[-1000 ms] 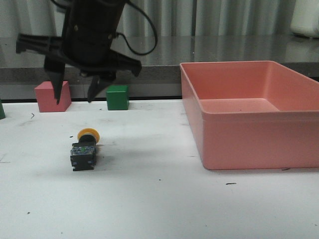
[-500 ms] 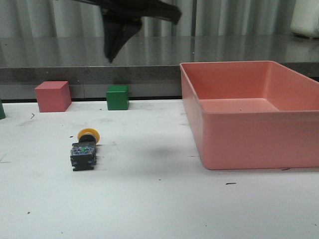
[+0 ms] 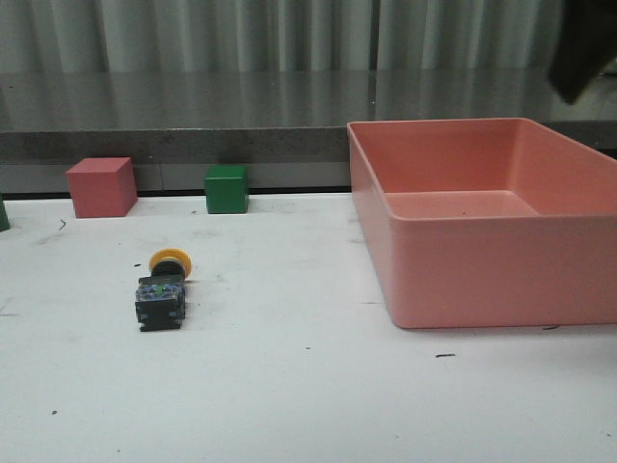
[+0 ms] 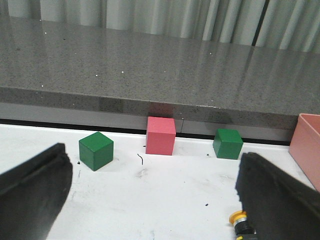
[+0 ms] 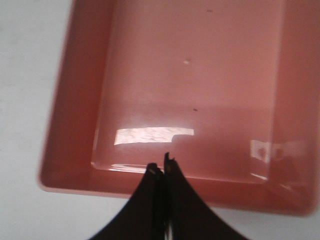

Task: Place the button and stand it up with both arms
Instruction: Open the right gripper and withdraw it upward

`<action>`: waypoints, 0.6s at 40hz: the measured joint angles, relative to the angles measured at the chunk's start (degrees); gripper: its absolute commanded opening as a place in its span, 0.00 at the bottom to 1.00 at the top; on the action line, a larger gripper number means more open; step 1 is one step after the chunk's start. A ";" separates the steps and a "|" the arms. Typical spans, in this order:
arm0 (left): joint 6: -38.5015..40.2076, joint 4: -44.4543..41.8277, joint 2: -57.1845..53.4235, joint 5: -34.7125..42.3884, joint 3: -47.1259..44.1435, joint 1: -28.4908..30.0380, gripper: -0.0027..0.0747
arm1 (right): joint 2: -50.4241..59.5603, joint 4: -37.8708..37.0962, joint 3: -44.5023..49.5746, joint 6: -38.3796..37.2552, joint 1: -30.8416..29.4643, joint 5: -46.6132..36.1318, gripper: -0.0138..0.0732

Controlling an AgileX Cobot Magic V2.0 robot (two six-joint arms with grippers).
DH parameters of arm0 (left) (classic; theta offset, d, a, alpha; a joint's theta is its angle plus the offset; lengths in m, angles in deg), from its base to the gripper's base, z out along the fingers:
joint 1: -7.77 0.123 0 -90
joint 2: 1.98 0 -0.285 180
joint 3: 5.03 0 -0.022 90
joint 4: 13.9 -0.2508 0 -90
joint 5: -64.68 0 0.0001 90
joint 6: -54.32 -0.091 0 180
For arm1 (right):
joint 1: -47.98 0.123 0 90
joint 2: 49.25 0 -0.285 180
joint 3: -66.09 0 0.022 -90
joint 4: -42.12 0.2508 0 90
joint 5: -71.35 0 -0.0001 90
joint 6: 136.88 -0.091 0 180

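Note:
The button (image 3: 162, 291) lies on its side on the white table, with its yellow cap (image 3: 172, 259) pointing toward the back and its black body toward the front. No gripper is near it in the front view. In the left wrist view my left gripper (image 4: 152, 159) is open wide and empty, and the button (image 4: 239, 220) peeks out beside its right finger (image 4: 280, 200). My right gripper (image 5: 161, 168) is shut on nothing and hangs over the pink bin (image 5: 75, 100). A dark part of an arm (image 3: 581, 48) shows at the top right of the front view.
The big pink bin (image 3: 463, 280) fills the right side of the table. A pink cube (image 3: 101, 186) and a green cube (image 3: 227, 188) stand along the back edge. Another green cube (image 4: 95, 150) sits further left. A grey counter runs behind the table.
The arm that hung open just above the button a second ago has risen and swung right. Only a dark piece of it remains at the top right. The button has not moved.

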 measured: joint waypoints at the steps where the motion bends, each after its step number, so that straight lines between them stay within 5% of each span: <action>1: 0.00 0.00 0.00 0.00 0.00 0.00 0.86 | 0.98 0.00 0.91 0.12 -0.81 -0.25 0.09; 24: 0.00 0.00 0.00 0.00 0.00 0.00 0.86 | 46.57 -7.06 37.46 0.90 -2.81 -14.40 0.08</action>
